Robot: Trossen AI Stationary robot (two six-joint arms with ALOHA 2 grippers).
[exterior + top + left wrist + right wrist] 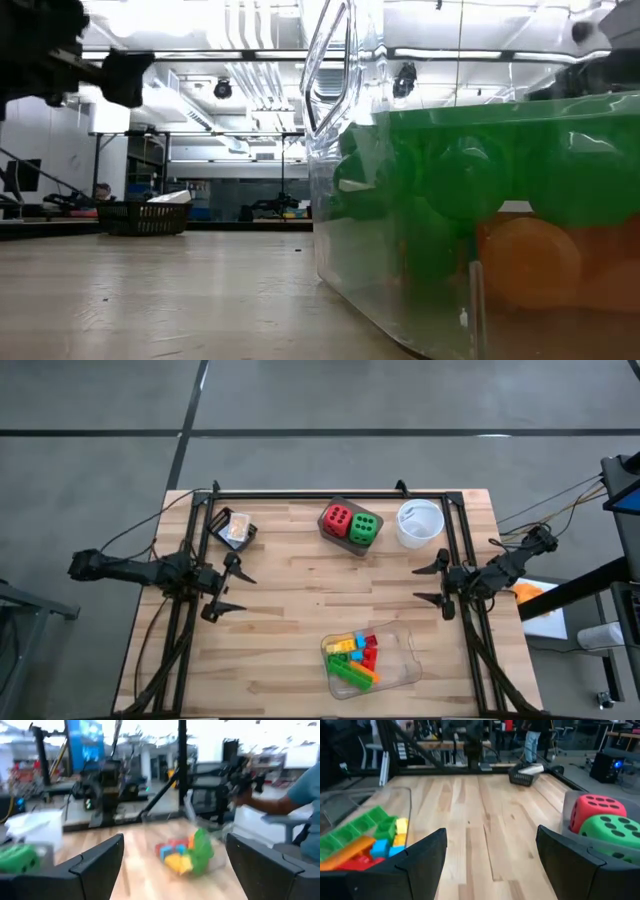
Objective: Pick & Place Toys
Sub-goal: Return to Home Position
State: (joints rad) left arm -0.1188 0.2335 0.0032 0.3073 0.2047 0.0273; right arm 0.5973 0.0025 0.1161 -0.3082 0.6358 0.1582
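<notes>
Bright plastic bricks (pixel 355 657), green, yellow, orange, red and blue, lie heaped in a clear plastic tray (pixel 405 663) at the table's near middle; they also show in the left wrist view (pixel 185 851) and the right wrist view (pixel 365 840). A red die (pixel 337 518) and a green die (pixel 364 528) sit side by side in a grey holder at the far middle. A small card pack (pixel 236 532) lies in a dark basket at the far left. My left gripper (pixel 228 588) is open and empty at the left. My right gripper (pixel 432 582) is open and empty at the right.
A white round bowl (pixel 420 522) stands at the far right, next to the dice. A black frame (pixel 330 494) runs along the table's far edge and down both sides. Bare wood (pixel 320 585) lies between the two grippers. A person sits beyond the table in the left wrist view (pixel 295 800).
</notes>
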